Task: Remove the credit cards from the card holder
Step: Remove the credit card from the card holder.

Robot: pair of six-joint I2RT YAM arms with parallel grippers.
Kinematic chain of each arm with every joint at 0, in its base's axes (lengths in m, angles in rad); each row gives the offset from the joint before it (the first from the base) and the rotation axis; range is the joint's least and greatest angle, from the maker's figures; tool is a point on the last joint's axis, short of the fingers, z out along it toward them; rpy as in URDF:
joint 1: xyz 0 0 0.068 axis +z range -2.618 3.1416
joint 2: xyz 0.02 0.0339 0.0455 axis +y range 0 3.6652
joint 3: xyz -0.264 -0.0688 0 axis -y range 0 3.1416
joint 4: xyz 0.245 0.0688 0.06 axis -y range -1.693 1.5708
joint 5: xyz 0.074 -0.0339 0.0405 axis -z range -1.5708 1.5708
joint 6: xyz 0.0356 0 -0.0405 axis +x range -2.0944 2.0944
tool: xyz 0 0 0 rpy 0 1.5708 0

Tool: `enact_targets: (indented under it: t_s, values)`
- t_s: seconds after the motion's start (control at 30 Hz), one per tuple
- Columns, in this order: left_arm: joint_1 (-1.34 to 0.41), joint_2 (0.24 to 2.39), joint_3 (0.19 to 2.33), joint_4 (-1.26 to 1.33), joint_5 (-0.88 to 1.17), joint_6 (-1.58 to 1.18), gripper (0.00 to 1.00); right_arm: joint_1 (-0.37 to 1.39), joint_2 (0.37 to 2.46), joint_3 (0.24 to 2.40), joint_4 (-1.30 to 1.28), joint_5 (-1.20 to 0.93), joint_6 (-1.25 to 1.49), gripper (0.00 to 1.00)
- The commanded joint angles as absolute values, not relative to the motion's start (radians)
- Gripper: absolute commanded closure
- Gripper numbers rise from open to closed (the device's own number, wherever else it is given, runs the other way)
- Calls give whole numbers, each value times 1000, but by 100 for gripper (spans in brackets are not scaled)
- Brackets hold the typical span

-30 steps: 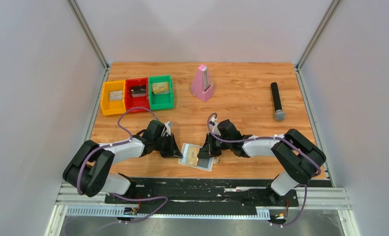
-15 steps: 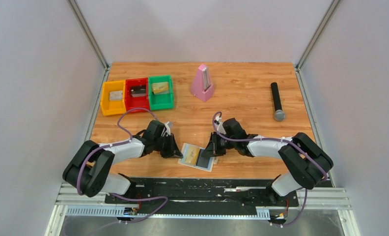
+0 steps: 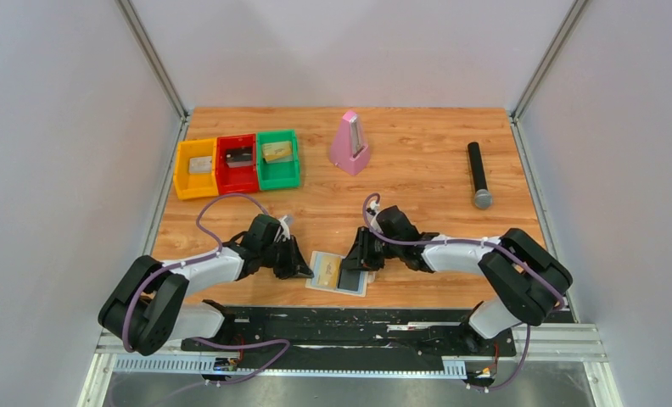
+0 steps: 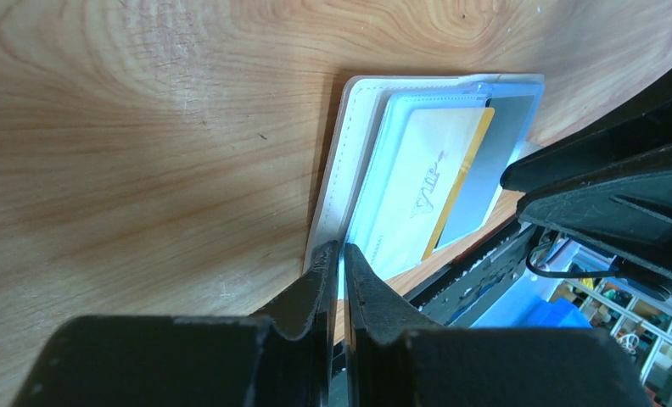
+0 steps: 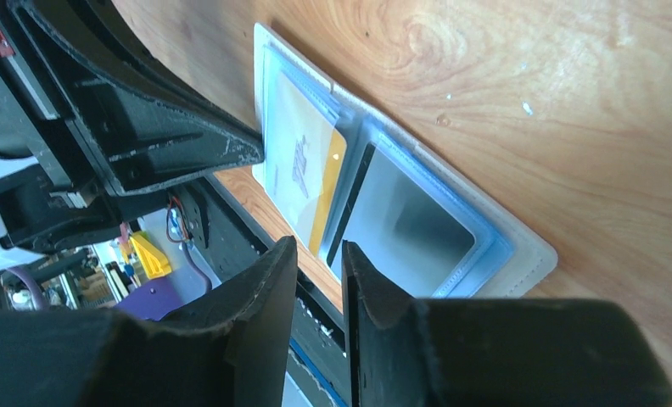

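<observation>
The card holder (image 3: 337,274) lies open on the wood near the table's front edge, with a cream rim (image 4: 337,170) and pale blue panels. A yellow-gold credit card (image 4: 430,182) sits in its left panel and a dark grey one (image 4: 495,161) in the right panel. My left gripper (image 3: 307,272) is shut on the holder's left edge (image 4: 341,248). My right gripper (image 3: 355,264) hovers over the right panel, its jaws (image 5: 318,248) slightly open with nothing between them. The right wrist view shows the yellow card (image 5: 303,170) and the dark card (image 5: 400,225).
Yellow (image 3: 195,168), red (image 3: 237,162) and green (image 3: 278,158) bins stand at the back left. A pink metronome (image 3: 349,144) stands at the back centre. A black microphone (image 3: 478,175) lies at the right. The table's front edge and black rail run just below the holder.
My right gripper has parted its jaws from shut and risen slightly. The left arm and the card holder have slid a little to the left and nearer the front edge.
</observation>
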State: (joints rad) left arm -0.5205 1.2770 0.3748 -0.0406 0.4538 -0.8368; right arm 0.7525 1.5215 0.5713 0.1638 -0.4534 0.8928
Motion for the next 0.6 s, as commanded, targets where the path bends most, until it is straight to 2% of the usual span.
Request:
enact_targets:
  t_s: [0.0, 0.57]
  values:
    - [-528, 1285, 342, -121, 418, -829, 85, 771, 1558, 631, 187, -395, 926, 72]
    - [-529, 1289, 315, -83, 425, -841, 85, 830, 1653, 714, 72, -255, 969, 69]
